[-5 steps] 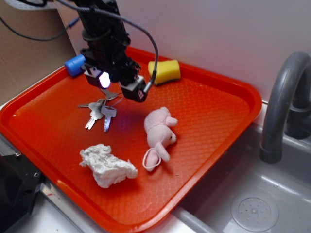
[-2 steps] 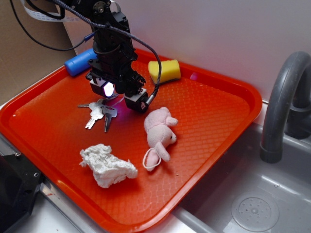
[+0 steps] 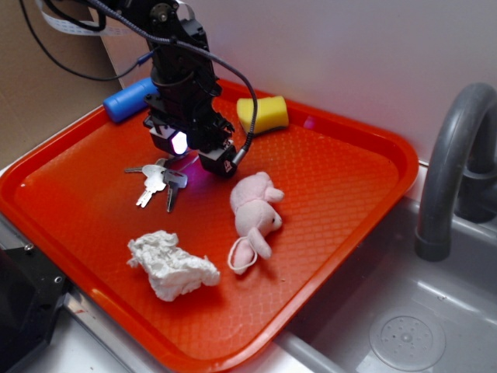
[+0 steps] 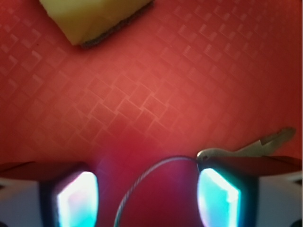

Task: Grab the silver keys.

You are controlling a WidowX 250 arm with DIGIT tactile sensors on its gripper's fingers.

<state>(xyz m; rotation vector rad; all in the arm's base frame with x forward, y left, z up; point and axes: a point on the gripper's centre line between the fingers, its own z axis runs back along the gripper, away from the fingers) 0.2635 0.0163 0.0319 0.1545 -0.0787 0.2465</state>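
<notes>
Now, gripper (image 3: 192, 153): low over the far-left part of the tray, pointing down, its jaws spread apart with nothing clamped between them; a lit panel glows on each finger.
Fingers (image 4: 71, 195): in the wrist view they stand at the left and right bottom corners with the thin wire ring between them.
Silver keys (image 3: 159, 181): flat on the tray floor just near and left of the gripper, fanned out towards the near side; the far end of the bunch lies under the gripper.
Wire ring (image 4: 142, 179): a thin loop curving through the gap between the fingers in the wrist view, joined to one key that runs off to the right beside the right finger.
Tray (image 3: 342, 179): orange-red with a diamond-textured floor, resting beside a grey sink.
Yellow sponge (image 3: 262, 113): at the far edge of the tray, right of the arm, apart from the keys.
Blue cylinder (image 3: 128, 98): at the far-left rim, behind the arm.
Pink plush toy (image 3: 255, 214): mid-tray, right of the keys and near the gripper.
White crumpled cloth (image 3: 171, 266): on the near part of the tray, well apart from the keys.
Grey faucet (image 3: 454, 159): at the right, over the sink.
</notes>
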